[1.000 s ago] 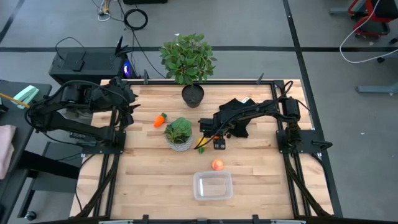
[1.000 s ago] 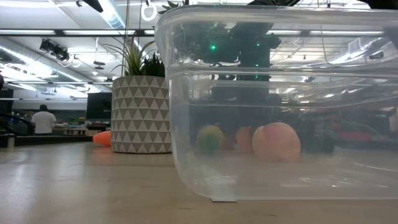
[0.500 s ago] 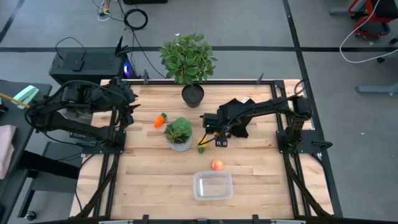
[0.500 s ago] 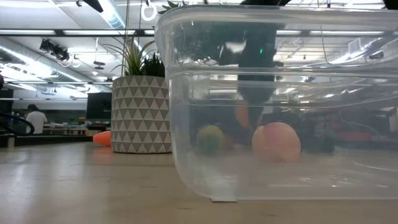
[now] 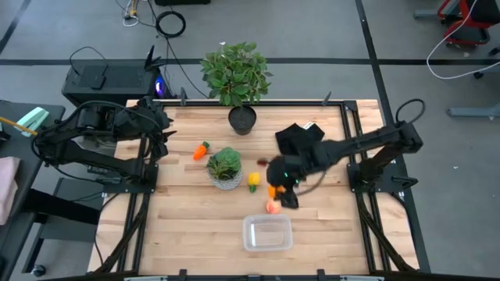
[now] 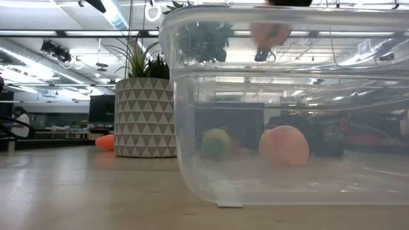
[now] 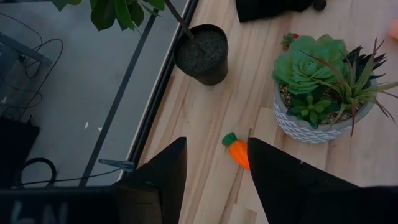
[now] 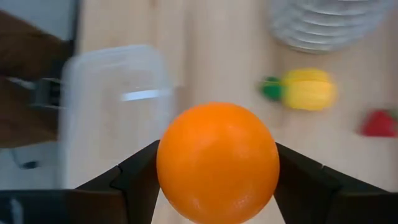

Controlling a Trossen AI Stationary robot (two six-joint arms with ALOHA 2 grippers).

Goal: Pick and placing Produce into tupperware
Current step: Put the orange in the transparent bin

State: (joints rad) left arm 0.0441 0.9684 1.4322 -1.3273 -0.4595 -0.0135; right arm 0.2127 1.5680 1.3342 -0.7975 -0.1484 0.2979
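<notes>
Holding my right gripper (image 8: 217, 186) above the tabletop (image 5: 187, 226), jaws clenched on the orange ball (image 8: 217, 163), tupperware (image 5: 267, 232) just beyond, peach piece (image 5: 272, 208) beside it, yellow piece (image 5: 253, 181) near the white pot (image 5: 225, 181), my left gripper (image 7: 214, 180) parked over the carrot (image 7: 237, 151), jaws released.

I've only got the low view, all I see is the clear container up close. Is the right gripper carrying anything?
Observer: Yes, the right gripper is shut on the orange ball.
Operator: Where is it relative to the tupperware?
Observer: Above the table just behind the tupperware, over the peach-coloured piece.
Operator: And the carrot?
Observer: The carrot lies left of the white pot, untouched; the left gripper waits open near it.
</notes>
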